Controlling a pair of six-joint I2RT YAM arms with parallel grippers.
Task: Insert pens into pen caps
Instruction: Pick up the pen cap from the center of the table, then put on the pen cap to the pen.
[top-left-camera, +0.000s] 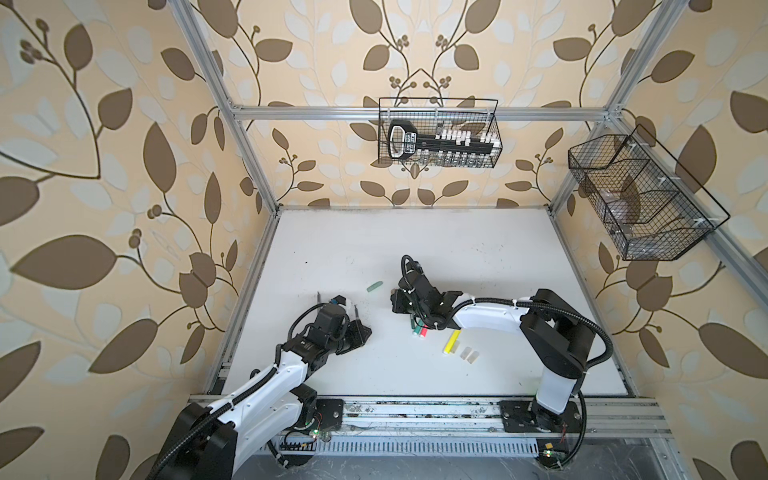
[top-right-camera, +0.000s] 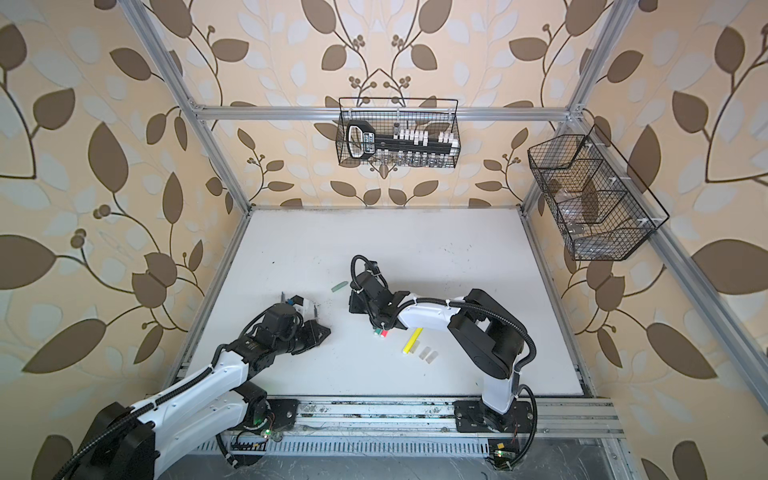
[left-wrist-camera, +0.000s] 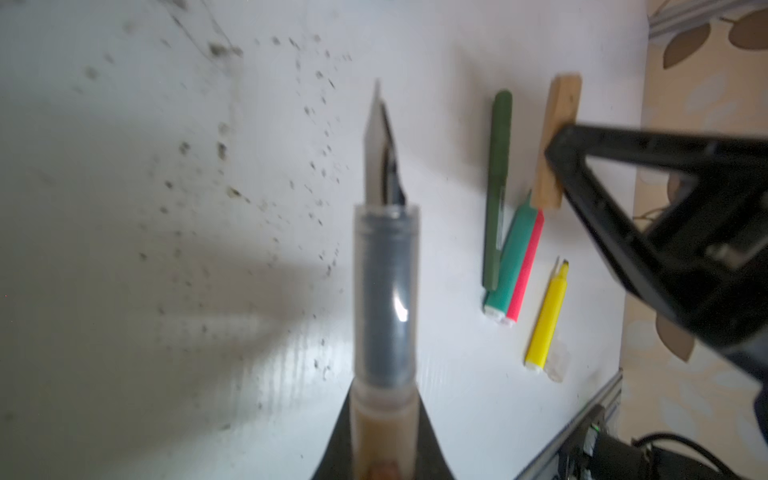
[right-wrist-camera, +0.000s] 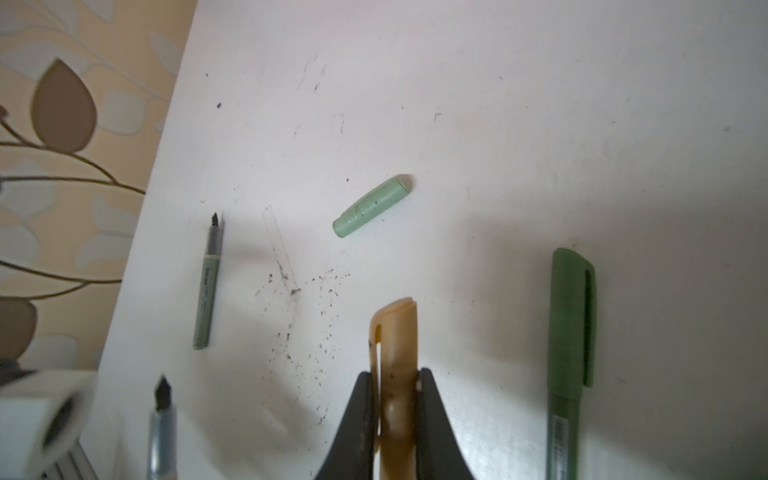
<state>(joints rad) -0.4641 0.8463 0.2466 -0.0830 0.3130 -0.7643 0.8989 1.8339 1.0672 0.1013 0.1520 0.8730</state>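
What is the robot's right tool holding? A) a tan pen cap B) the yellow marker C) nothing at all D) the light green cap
A: in the right wrist view the right tool is shut on the tan pen cap, while the light green cap lies loose on the table.

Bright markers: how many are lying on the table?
3. The green marker and the pink-red marker lie touching side by side by the dark green pen; the yellow marker lies apart, beside a clear cap. The right arm may hide others.
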